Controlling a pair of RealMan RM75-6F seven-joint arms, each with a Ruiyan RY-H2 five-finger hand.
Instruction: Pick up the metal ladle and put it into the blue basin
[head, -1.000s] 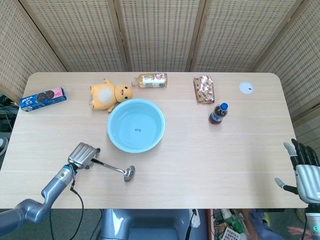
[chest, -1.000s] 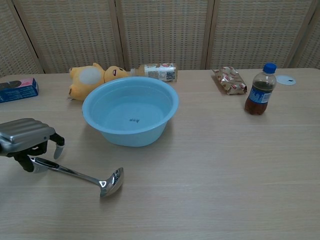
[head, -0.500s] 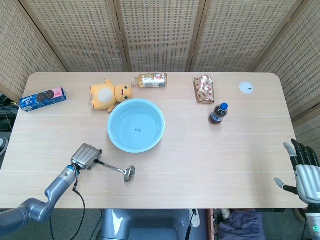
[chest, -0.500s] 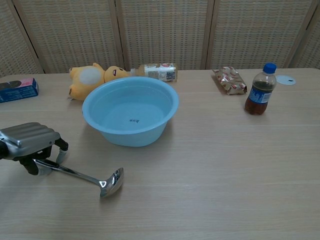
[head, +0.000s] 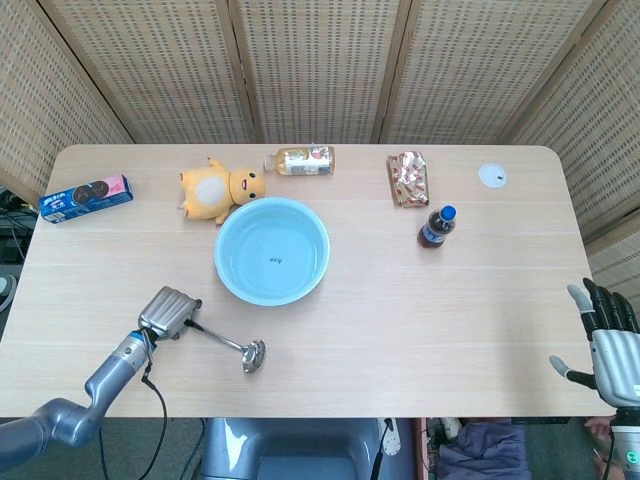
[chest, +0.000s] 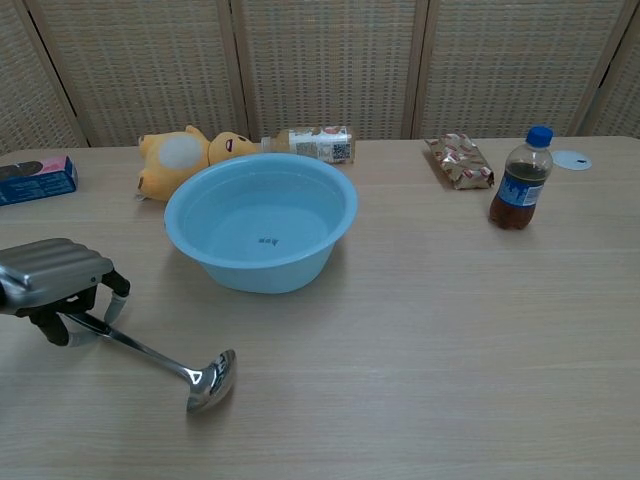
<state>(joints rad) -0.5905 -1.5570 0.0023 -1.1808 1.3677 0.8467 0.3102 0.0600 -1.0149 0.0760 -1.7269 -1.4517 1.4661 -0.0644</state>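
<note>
The metal ladle (head: 225, 343) (chest: 150, 353) lies on the table in front of the blue basin (head: 219, 258) (chest: 262, 272), its bowl resting on the wood and pointing toward the front edge. My left hand (head: 168, 312) (chest: 55, 278) is curled over the far end of the handle and grips it, with the fingers wrapped down around it. The basin stands upright with nothing in it, a little behind and to the right of the ladle. My right hand (head: 608, 345) hangs off the table's front right corner, fingers spread, holding nothing.
Along the back stand a cookie box (head: 86, 198), a yellow plush (head: 215, 187), a lying bottle (head: 303, 160), a snack pack (head: 408, 178) and a white disc (head: 492, 176). An upright cola bottle (head: 436, 226) (chest: 520, 192) is right of the basin.
The ladle has pivoted in my left hand: its bowl swung toward the front edge and slightly left. The hand itself shifted only a little. The right hand has not moved.
</note>
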